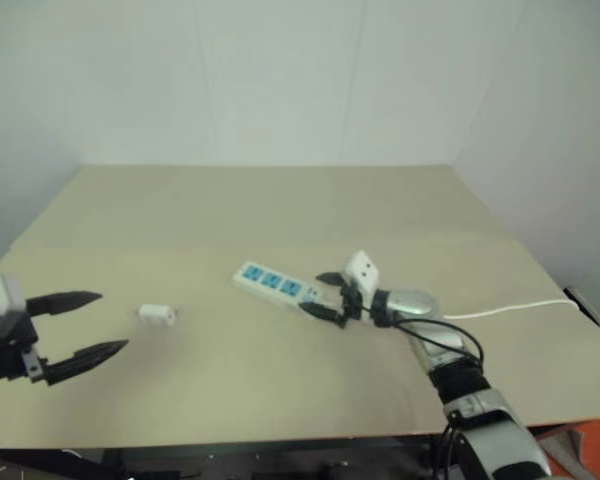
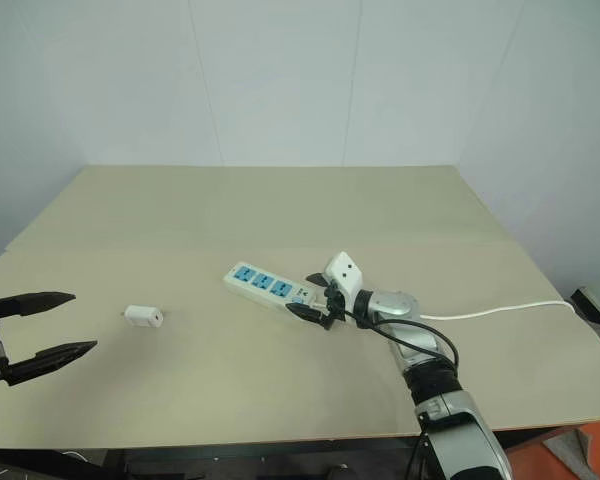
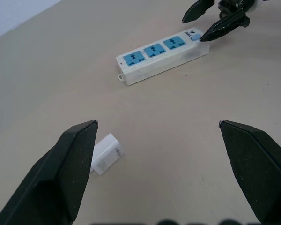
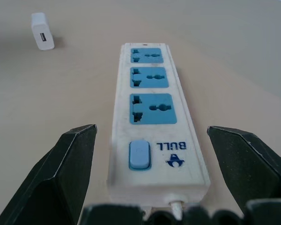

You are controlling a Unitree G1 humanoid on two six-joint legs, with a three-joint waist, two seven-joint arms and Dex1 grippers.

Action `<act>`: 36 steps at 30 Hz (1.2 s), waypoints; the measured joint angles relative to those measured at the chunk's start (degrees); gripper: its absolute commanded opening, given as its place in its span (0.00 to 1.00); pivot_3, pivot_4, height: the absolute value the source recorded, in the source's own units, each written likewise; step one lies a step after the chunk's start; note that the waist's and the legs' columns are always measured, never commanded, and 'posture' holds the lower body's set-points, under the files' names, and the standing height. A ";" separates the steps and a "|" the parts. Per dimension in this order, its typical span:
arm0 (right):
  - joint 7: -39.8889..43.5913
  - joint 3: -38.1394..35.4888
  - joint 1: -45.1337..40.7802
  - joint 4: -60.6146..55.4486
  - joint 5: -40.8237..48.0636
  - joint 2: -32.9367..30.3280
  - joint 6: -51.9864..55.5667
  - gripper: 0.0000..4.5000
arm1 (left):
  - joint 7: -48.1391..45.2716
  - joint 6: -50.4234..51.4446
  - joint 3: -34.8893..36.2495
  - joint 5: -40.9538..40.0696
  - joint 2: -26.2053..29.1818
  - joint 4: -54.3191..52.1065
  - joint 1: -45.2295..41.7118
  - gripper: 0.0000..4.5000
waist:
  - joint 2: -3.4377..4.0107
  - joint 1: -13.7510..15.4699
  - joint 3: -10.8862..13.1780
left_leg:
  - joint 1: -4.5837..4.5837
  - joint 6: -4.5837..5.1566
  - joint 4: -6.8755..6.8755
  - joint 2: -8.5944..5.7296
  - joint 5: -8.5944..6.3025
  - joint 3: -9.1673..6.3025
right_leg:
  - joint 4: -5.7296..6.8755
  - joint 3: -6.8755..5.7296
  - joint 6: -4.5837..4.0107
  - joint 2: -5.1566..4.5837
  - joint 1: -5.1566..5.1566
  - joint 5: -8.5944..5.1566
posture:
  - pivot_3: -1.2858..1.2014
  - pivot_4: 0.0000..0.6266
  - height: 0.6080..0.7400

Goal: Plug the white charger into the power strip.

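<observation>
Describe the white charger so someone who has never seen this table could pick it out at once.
On the tan table, start at the long white power strip near the middle and look toward the robot's left. The white charger lies alone on bare tabletop, between the strip and the open left gripper. It is small and boxy, without blue sockets or a cord.

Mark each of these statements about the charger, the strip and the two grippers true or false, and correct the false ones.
1. The white charger is plugged into the power strip. False: it lies on the table, apart from the strip.
2. The right gripper is open, straddling the strip's switch end. True.
3. The left gripper holds the charger. False: it is open and empty.
4. All three blue sockets are free. True.
</observation>
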 measured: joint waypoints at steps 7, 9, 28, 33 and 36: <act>0.17 0.55 -4.91 11.39 -1.92 3.73 -6.57 0.98 | 0.03 0.01 0.08 -0.19 -0.08 -0.81 0.25 1.00 | 0.00 -0.40 0.00 | 0.07 0.00 0.00 0.01 0.00 -0.01 | 0.10 0.00 0.00 0.00 0.01 0.02 | 0.52 0.24 1.00; -0.09 0.45 -5.89 14.21 -2.76 4.38 -7.99 0.98 | 0.04 0.01 0.08 -0.24 -0.10 -0.81 0.28 1.00 | 0.00 -0.75 0.00 | 0.07 0.00 0.00 0.01 0.00 -0.01 | 0.11 -0.01 0.00 0.01 0.01 0.02 | 0.52 0.24 1.00; 0.11 0.07 -6.93 21.33 -5.06 5.61 -11.45 0.75 | 0.15 0.00 0.89 -1.04 -0.27 -0.92 1.21 1.00 | -0.01 -2.14 0.00 | 0.04 0.00 -0.01 0.03 0.00 -0.09 | 0.11 -0.02 0.29 0.06 0.01 0.19 | 0.52 0.24 1.00; 0.96 -0.22 -6.87 21.27 -5.01 5.65 -11.43 0.76 | 0.15 0.00 0.88 -1.08 -0.26 -0.92 1.15 1.00 | -0.01 -2.63 0.00 | 0.03 0.00 -0.01 0.03 0.00 -0.11 | 0.11 -0.02 0.30 0.06 0.01 0.20 | 0.52 0.24 1.00; 4.92 -0.26 -4.58 17.56 -4.29 4.58 -10.86 0.76 | 0.12 0.01 0.88 -1.19 -0.25 -1.01 1.16 1.00 | 0.00 -2.63 0.00 | -0.02 0.00 -0.01 0.03 0.00 -0.15 | 0.10 -0.04 0.35 0.06 0.01 0.20 | 0.52 0.24 1.00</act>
